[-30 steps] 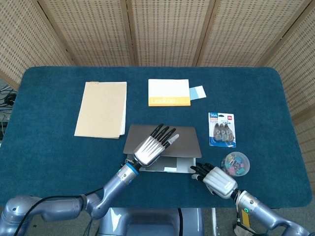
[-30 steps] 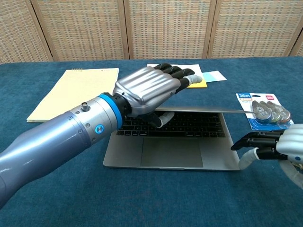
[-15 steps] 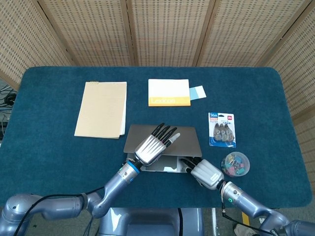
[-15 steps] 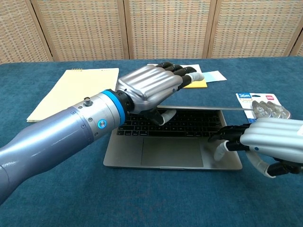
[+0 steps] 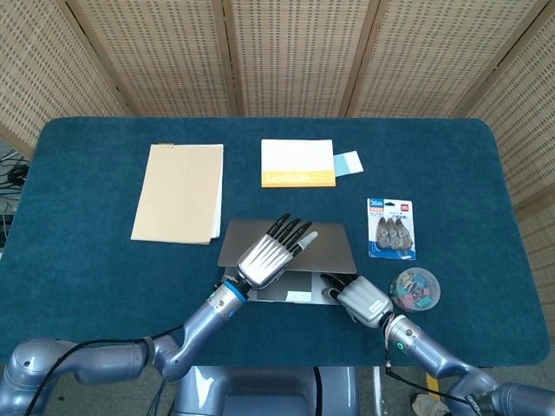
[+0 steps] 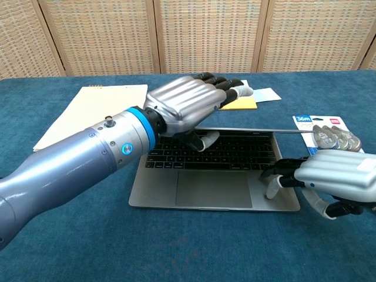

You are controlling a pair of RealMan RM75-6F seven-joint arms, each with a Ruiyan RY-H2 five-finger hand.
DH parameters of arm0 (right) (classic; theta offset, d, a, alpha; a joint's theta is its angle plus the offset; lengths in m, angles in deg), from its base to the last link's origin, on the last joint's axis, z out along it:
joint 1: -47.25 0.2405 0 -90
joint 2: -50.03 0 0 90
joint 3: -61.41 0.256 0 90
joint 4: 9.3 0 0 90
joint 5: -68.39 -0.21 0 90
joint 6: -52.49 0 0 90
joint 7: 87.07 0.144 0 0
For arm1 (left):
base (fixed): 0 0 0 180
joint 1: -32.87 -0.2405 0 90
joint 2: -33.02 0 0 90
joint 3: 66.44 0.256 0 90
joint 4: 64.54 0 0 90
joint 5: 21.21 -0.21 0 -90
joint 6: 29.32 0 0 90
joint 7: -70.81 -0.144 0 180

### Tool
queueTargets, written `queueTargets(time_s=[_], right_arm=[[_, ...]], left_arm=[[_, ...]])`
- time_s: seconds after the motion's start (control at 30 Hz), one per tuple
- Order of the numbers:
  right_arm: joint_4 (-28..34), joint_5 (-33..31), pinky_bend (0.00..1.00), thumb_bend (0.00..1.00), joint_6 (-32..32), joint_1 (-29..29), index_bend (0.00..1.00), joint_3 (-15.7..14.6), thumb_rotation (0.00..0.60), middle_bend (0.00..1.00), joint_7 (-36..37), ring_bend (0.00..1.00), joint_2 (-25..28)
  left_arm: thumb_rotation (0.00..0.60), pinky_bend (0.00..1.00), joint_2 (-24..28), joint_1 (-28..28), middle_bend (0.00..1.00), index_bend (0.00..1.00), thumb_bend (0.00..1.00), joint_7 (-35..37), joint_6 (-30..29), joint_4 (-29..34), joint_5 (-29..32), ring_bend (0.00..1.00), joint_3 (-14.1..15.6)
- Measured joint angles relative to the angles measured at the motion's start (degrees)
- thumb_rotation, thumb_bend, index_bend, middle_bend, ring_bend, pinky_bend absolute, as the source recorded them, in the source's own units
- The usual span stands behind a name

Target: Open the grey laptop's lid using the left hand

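While the left hand (image 6: 185,106) is held flat with fingers extended above the raised lid and its thumb near the keys, nothing is gripped. The right hand (image 6: 329,176) is pressed, fingers partly curled, on the base's right corner. A blue table (image 5: 87,251) is backed by wicker screens (image 5: 286,52). The laptop (image 6: 214,176) is set at the near middle, under both hands.
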Motion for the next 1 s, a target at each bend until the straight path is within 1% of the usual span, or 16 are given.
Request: queueTargets(time_s=[0.2, 0.5, 0.83, 1.0], right_arm=[[1.06, 0.97, 0.20, 1.00, 0.81, 0.40, 0.22, -1.04, 0.600, 0.08, 0.53, 0.06, 0.75], [1.99, 0.20, 0.20, 1.00, -1.33, 1.91, 0.22, -1.75, 0.600, 0.08, 3.46, 0.06, 0.90], [3.35, 0.30, 0.20, 1.00, -2.33, 3.92, 0.22, -2.41, 0.600, 0.08, 9.17, 0.06, 1.89], [4.08, -0.27, 0.20, 1.00, -3.08, 4.88, 0.22, -2.50, 0.600, 0.08, 10.64, 0.06, 2.60]], left_arm=[[0.600, 0.00, 0.43, 1.12, 0.00, 0.00, 0.53, -0.50, 0.11, 0.00, 0.23, 0.00, -0.81], [0.600, 0.00, 0.41, 3.68, 0.00, 0.00, 0.53, -2.48, 1.05, -2.08, 2.10, 0.00, -2.81], [0.600, 0.00, 3.54, 5.22, 0.00, 0.00, 0.53, -3.36, 1.08, -2.82, 3.95, 0.00, -4.20], [0.600, 0.00, 5.37, 5.70, 0.00, 0.00, 0.53, -4.00, 0.84, -2.39, 4.75, 0.00, -4.79]])
